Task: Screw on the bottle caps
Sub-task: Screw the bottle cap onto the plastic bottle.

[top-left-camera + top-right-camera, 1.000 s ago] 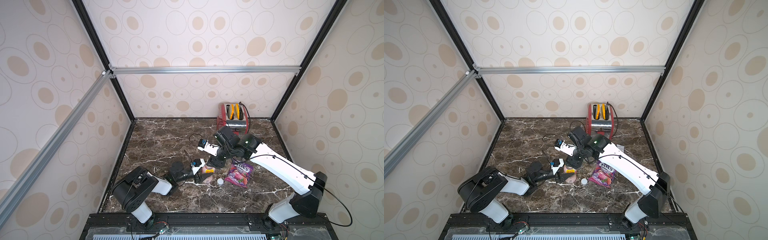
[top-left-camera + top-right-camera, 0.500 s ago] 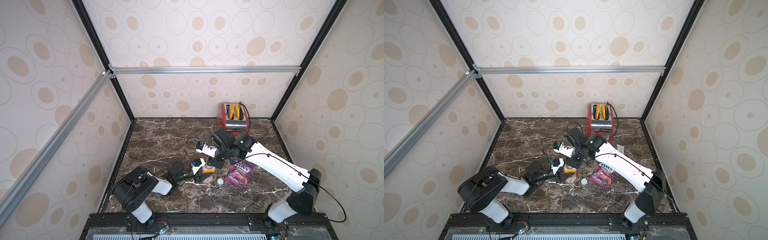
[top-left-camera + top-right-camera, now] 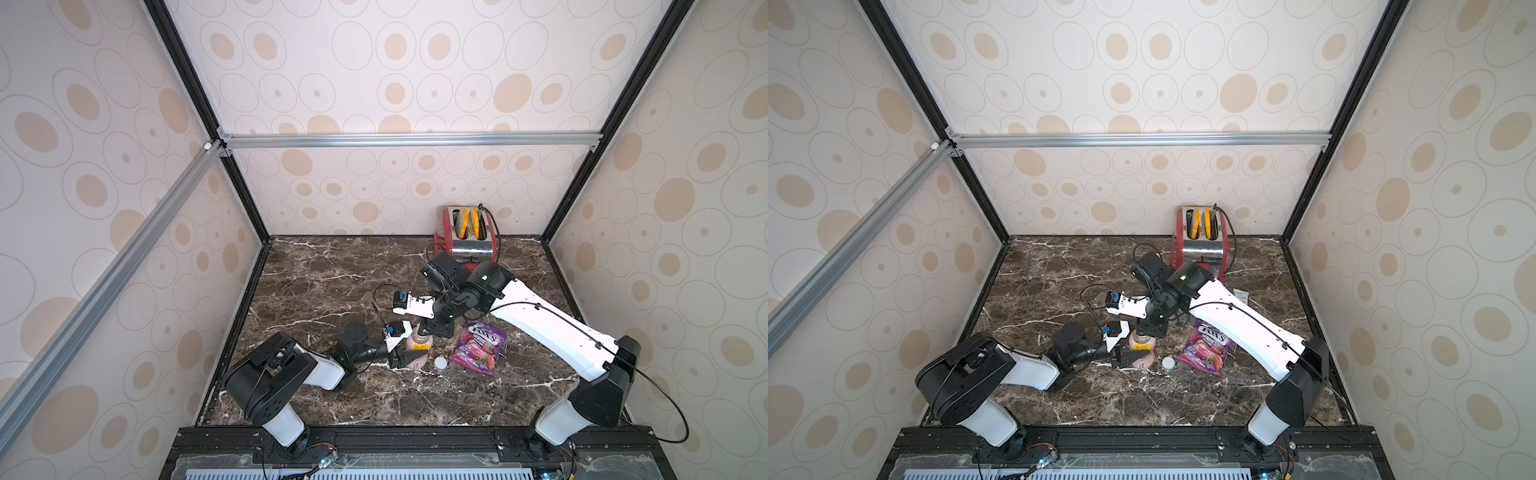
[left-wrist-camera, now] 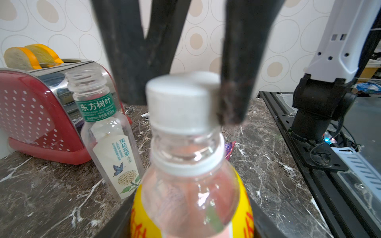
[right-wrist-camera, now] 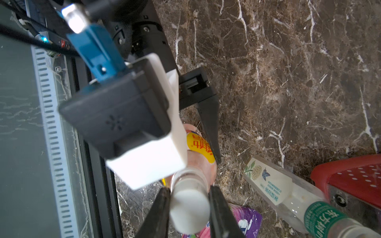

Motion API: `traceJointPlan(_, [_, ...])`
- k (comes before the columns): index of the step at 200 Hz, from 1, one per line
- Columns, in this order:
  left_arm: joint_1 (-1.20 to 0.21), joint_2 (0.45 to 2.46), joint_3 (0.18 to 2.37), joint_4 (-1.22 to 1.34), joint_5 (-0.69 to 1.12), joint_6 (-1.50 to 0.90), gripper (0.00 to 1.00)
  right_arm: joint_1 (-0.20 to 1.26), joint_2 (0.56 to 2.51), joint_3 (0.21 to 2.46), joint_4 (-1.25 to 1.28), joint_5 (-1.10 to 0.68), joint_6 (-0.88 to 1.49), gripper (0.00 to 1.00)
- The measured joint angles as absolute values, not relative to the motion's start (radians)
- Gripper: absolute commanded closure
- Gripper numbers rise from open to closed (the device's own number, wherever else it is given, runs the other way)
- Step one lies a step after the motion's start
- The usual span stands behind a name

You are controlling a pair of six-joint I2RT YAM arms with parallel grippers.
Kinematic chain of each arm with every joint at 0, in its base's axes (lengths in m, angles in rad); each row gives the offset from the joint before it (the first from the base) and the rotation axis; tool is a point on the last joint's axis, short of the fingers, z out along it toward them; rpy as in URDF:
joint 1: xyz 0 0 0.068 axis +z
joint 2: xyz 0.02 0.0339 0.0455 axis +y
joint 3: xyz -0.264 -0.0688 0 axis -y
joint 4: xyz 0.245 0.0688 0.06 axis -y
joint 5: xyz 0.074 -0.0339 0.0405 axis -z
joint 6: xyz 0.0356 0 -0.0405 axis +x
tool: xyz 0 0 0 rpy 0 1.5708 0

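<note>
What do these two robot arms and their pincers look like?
Both the left arm and right arm have white shells with chunky black joints. The left pincer and right pincer have black tapering fingers. Thin black cables trail from them, blue plugs sit at the wrists, and a green light glows on the right arm.
</note>
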State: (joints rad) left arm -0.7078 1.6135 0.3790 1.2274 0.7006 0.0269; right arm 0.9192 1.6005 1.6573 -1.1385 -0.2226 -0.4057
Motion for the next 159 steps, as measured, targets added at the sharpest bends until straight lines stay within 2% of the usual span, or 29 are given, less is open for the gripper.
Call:
traceJointPlan(61, [-0.708,1.61,0.383,1.214,0.701,0.027,0.34,0.918,1.611,1.667,-1.164,-0.269,-0.43,0.76])
traceJointPlan(159, [-0.708,1.61,0.386,1.209,0.697,0.022,0.34,0.918,1.611,1.659,-1.117,-0.218,-0.419,0.72])
